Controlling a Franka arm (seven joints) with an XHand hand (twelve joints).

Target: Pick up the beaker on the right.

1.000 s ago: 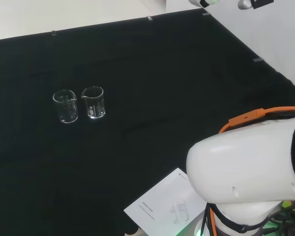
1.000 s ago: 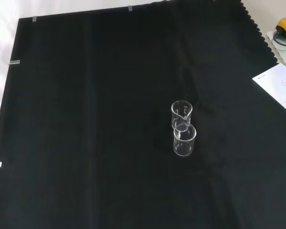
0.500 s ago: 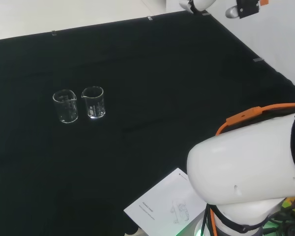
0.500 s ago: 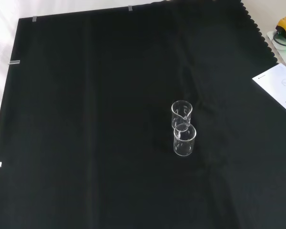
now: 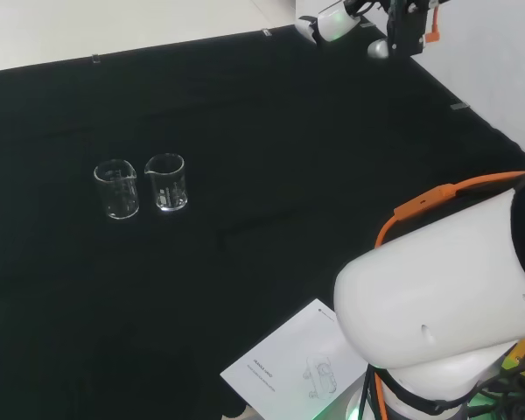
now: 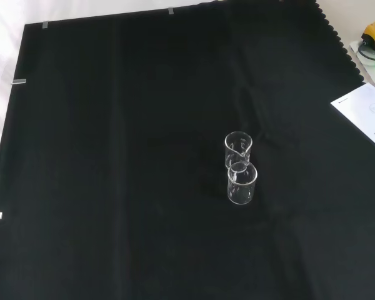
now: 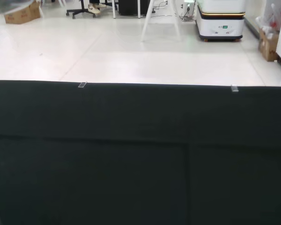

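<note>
Across the bench, the black cloth-covered surface (image 5: pixel 271 122) takes up nearly everything, with the arm's big white link (image 5: pixel 437 289) bulking at the lower right of the head view and a white printed paper sheet (image 5: pixel 293 372) lying at the cloth's near edge beside it. Two small clear glass beakers stand upright and close together, well left of centre in the head view: the right-hand clear glass beaker (image 5: pixel 166 182), which is the one to pick up, and the left-hand clear glass beaker (image 5: pixel 115 189) just beside it. In the front view the pair line up one behind the other, the target being the farther one (image 6: pixel 238 149) and its neighbour the nearer (image 6: pixel 242 182), their outlines overlapping. The black and white hand (image 5: pixel 332 19) hangs at the very top of the head view, over the far edge of the cloth, well apart from both beakers; whether its fingers are spread or curled I cannot tell. The target lies far to the left of and nearer than the hand in that view, so the reach probably has to travel that way and come down on the beaker's open side, away from its neighbour.
</note>
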